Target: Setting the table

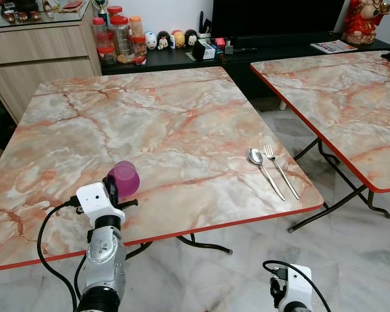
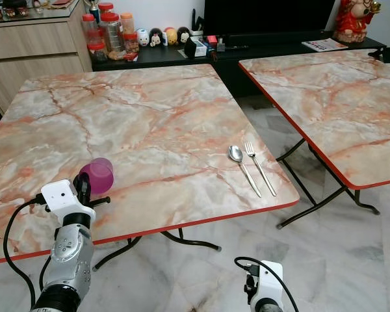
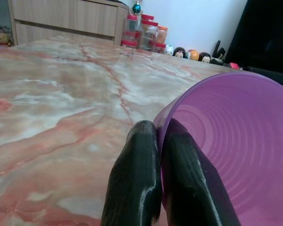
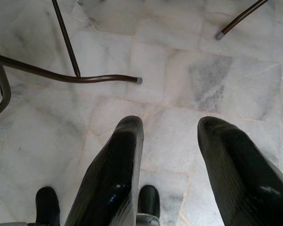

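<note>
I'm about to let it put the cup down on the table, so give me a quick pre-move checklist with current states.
1. Left gripper pinching the purple cup wall, one finger inside, one outside: ok.
2. Cup upright: not ok, it is tipped so its mouth faces sideways.
3. Cup above the marble table, inside the near edge: ok.
4. Bare tabletop around the cup for a landing spot: ok.
5. Spoon and fork lying side by side near the table's right edge, well away from the cup: ok.
6. Right gripper open, down over the floor, out of the way: ok.

Two marble-patterned tables (image 1: 182, 123) are standing on pale marble floor tiles (image 1: 351, 260); a wooden cabinet (image 1: 32, 58) is sitting against the white wall (image 1: 169, 13).
</note>
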